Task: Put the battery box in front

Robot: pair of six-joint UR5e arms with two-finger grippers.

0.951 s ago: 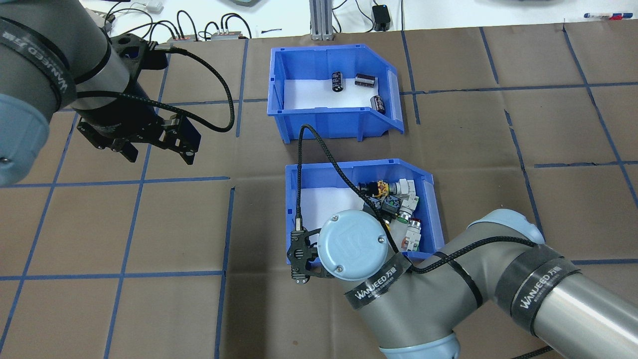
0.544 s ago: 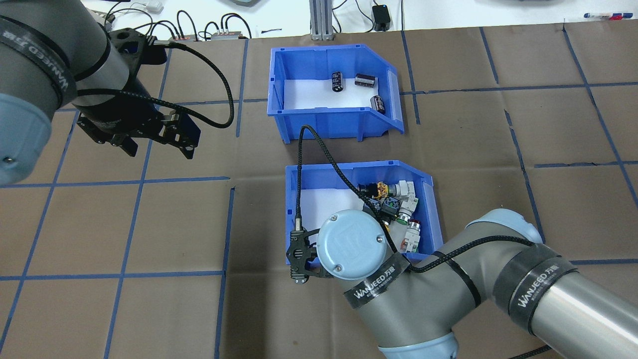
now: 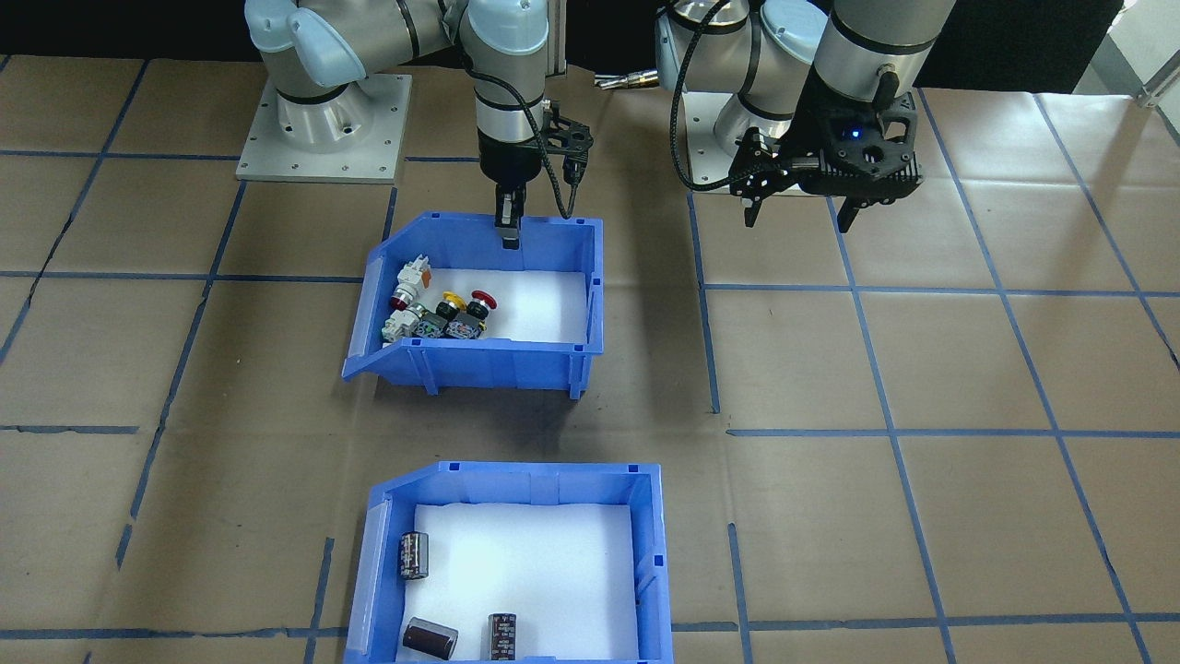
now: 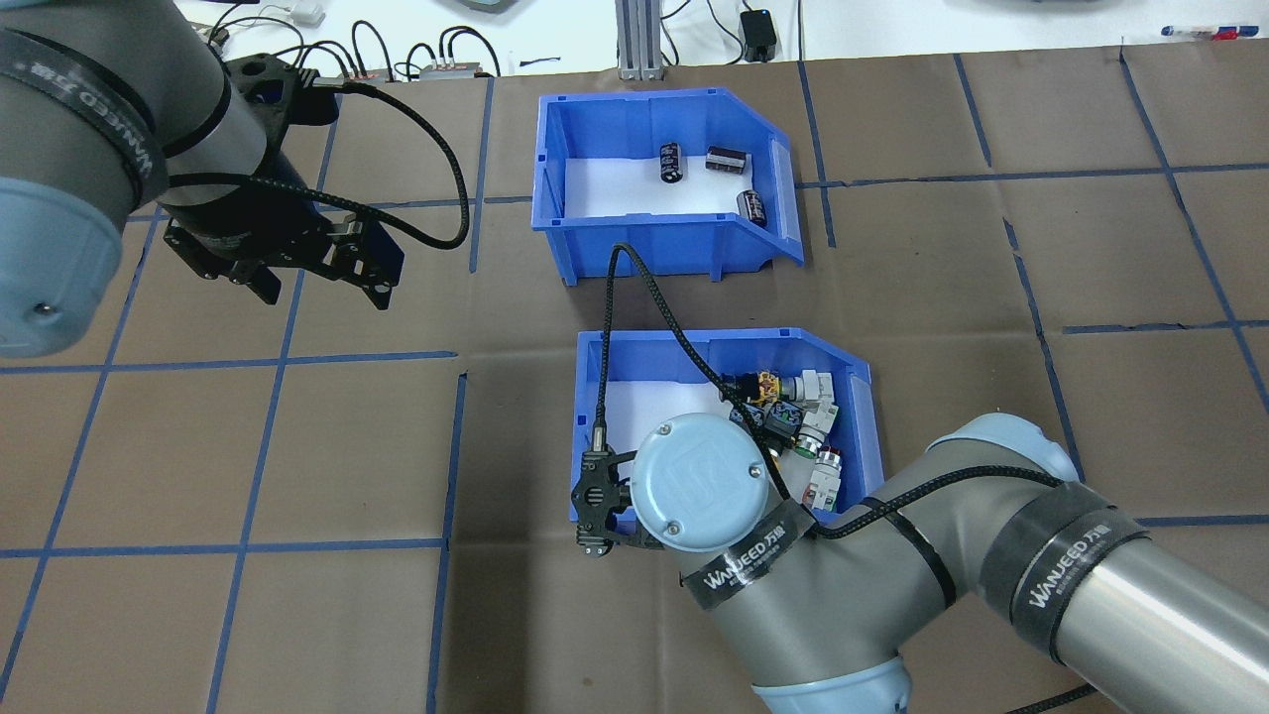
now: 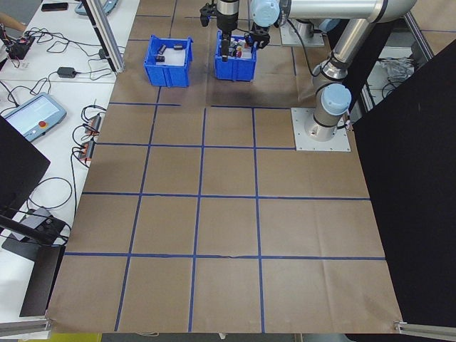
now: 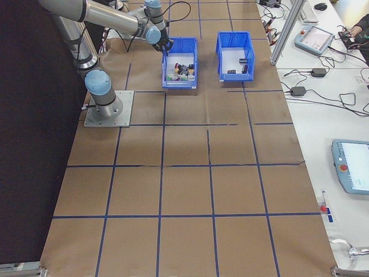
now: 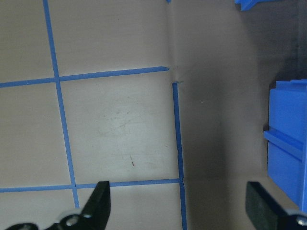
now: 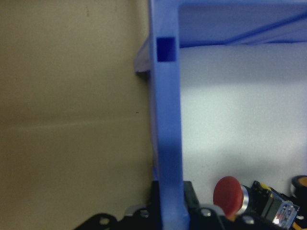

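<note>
The battery box (image 4: 659, 183) sits beyond the switch bin (image 4: 729, 416); left pincer (image 4: 322, 288) hovers apart.

switch bin (image 4: 595, 416): shifted right, toward robot | right tool (image 3: 508, 242): astride wall

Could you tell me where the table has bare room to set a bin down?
Bare paper lies to the right of the battery box and the switch bin. More lies left of both, below the open left pincer. The strip between the bins is narrow, and the right pincer straddles the switch bin's near wall.
</note>
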